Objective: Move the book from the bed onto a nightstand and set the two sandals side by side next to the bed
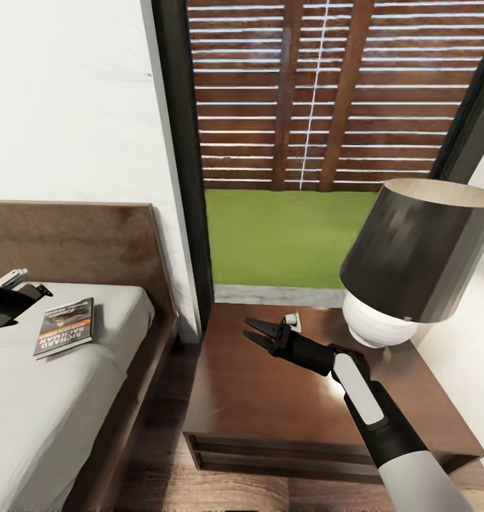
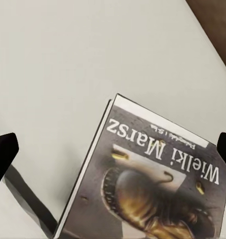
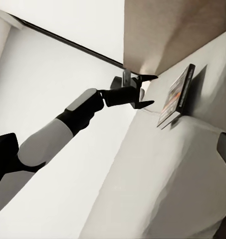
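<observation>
Lying flat on the pale grey mattress of the bed (image 1: 71, 398), the book (image 1: 65, 326) sits near the headboard (image 1: 78, 242), its dark cover with the orange band facing up and its spine toward the bed's outer edge. The left pincer (image 1: 34, 290) hovers just beside the book, on the side away from the nightstand, and its fingers stand spread with nothing between them. From the left wrist view the book (image 2: 152, 179) lies below and ahead of the pincer, showing white lettering and a brassy curved picture on the cover; the two dark fingertips (image 2: 3, 152) sit far apart at the edges of that view, clear of the book. In the right wrist view the left arm (image 3: 68, 124) reaches over the mattress, and its spread pincer (image 3: 142, 90) is near the book (image 3: 175, 97) but apart from it.

The right pincer (image 1: 253, 333) hangs over the top of the glossy dark-brown nightstand (image 1: 270, 405), pointing toward the bed, its fingers spread and empty. A lamp (image 1: 413, 263) with a dark shade and a white round base stands on the nightstand's far right corner, and a small white thing (image 1: 292, 320), too small to name, lies near the back edge. Behind the nightstand a tall dark-framed window (image 1: 327, 142) shows brown slatted shutters and green grass.
</observation>
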Controlling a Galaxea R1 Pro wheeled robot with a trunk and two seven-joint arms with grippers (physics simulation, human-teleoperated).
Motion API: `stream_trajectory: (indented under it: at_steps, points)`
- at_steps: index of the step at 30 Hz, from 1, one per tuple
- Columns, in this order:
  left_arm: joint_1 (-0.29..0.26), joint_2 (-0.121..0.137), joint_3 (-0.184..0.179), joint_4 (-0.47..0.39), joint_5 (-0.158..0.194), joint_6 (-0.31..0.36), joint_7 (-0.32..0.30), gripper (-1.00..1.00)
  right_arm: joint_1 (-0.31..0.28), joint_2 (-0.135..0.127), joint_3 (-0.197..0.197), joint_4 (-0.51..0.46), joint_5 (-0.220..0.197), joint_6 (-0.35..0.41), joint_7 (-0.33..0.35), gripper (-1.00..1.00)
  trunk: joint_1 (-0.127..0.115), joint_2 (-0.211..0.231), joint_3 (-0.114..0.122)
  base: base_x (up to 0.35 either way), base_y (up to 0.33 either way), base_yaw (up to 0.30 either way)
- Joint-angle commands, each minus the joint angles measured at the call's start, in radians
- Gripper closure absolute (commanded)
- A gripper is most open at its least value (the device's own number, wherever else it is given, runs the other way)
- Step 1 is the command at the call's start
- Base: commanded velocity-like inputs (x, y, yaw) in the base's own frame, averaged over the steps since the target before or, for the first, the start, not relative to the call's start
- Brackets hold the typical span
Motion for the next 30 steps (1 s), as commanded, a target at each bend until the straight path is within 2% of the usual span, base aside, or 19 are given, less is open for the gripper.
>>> stream_trajectory:
  at_steps: [1,18,30]
  points:
    - [0.000,0.000,0.005,-0.001,0.007,0.003,0.009,-1.00,-0.001,-0.001,0.001,0.000,-0.004,0.005,0.000,-1.00,0.000,-0.001,-0.005,0.000,0.000,0.000]
    - [0.000,0.000,0.005,-0.001,0.010,0.002,0.009,-1.00,-0.001,-0.001,0.000,0.001,-0.003,0.005,-0.003,-1.00,0.008,-0.005,-0.071,0.000,0.000,0.000]
    - [0.000,0.001,0.005,-0.001,0.011,-0.010,0.008,-1.00,-0.001,-0.001,0.000,0.002,-0.003,0.005,-0.003,-1.00,0.008,-0.005,-0.071,0.000,0.000,0.000]
